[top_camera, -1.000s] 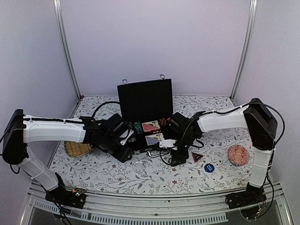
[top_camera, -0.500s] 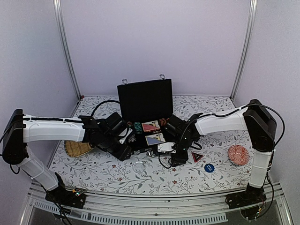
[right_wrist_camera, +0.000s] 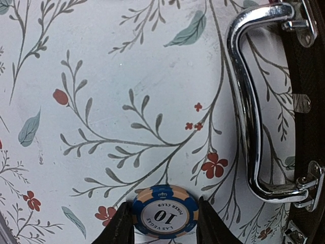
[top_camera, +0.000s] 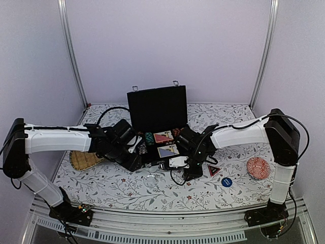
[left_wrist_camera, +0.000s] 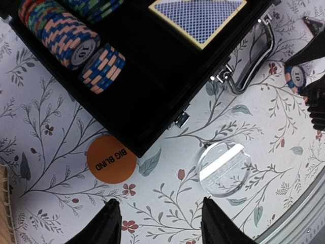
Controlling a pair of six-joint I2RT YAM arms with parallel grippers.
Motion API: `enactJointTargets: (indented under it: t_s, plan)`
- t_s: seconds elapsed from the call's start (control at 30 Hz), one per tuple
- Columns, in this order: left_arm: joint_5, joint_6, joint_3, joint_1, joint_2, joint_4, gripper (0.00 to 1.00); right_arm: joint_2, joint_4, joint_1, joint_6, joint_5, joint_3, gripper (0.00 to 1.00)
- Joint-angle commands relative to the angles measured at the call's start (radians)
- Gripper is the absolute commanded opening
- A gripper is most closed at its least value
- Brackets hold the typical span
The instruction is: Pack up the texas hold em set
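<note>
Top external view: a black case [top_camera: 157, 109] stands open at the middle of a floral-patterned table [top_camera: 127, 189], its lid upright at 12 o'clock and its tray facing the arms. The left gripper [top_camera: 132, 162] hangs low at the tray's 8 o'clock corner, and the right gripper [top_camera: 191, 174] points down at its 5 o'clock corner. In the left wrist view, the left fingers stand apart over bare cloth with nothing between them. An orange disc [left_wrist_camera: 111, 159] marked BIG BLIND lies at 11 o'clock from that gap, just beside the case's edge, and a clear disc [left_wrist_camera: 222, 165] lies at 1 o'clock. Stacked chips [left_wrist_camera: 66, 35] and a blue-backed card deck [left_wrist_camera: 200, 18] rest inside the case. In the right wrist view, the right fingers sit against both edges of a blue and peach poker chip [right_wrist_camera: 165, 213] marked 10, at 7 o'clock from the silver handle [right_wrist_camera: 242, 101]. It may still rest on the cloth.
</note>
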Motion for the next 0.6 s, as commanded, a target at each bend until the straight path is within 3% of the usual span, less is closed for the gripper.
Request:
enactJointTargets:
  t_s: [0.0, 0.57]
  plan:
    - [0.049, -0.022, 0.030, 0.026, -0.017, 0.053, 0.54, 0.005, -0.007, 0.008, 0.010, 0.047, -0.038, 0.35]
    - [0.416, -0.233, -0.005, 0.147, 0.040, 0.411, 0.56, -0.132, -0.001, -0.023, 0.027, -0.005, 0.004, 0.33]
